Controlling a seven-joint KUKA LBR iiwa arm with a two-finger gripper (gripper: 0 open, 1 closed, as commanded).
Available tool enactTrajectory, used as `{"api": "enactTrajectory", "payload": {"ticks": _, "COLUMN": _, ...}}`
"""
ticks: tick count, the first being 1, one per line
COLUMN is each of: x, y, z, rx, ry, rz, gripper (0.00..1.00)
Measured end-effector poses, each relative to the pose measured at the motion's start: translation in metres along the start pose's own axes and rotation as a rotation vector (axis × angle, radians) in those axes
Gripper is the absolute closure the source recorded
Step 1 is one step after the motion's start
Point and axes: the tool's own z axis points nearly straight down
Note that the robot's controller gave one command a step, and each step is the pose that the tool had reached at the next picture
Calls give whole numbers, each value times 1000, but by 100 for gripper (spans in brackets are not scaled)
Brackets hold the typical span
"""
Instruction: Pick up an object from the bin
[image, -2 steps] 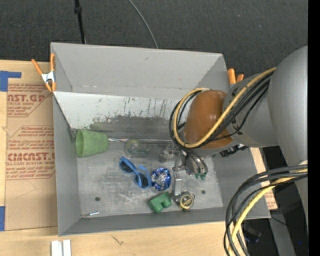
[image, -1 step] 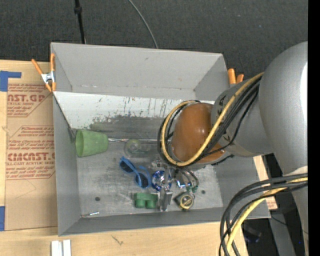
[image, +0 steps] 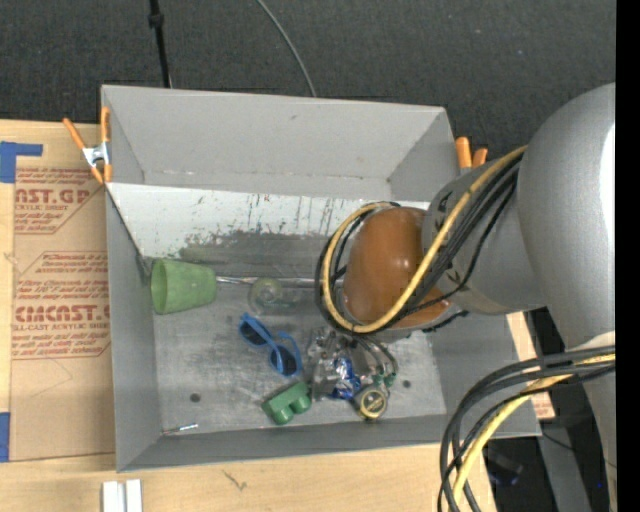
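Orange wrist cover (image: 385, 265) overhung your gripper (image: 332, 366) at the lower-right heap (image: 362, 388); its grip couldn't be read. You did best closing on one piece only.

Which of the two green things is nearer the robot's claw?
The small dark green block, just left of the gripper. The pale green cup lies farther off, by the left wall.

One camera looks down on the grey bin (image: 270, 140) from above, somewhat from the side. The bin sits mid-frame, fairly near, and the arm (image: 570, 220) crowds the right.
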Motion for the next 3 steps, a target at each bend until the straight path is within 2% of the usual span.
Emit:
{"api": "enactTrajectory", "payload": {"ticks": 1, "x": 1, "y": 0, "z": 0, "rx": 0, "ry": 6, "rz": 0, "gripper": 0}}
{"api": "enactTrajectory", "payload": {"ticks": 2, "x": 31, "y": -104, "z": 0, "rx": 3, "ry": -17, "rz": -273, "gripper": 0}}
{"api": "enactTrajectory", "payload": {"ticks": 3, "x": 35, "y": -102, "z": 3, "rx": -1, "ry": 0, "rz": -276, "gripper": 100}}
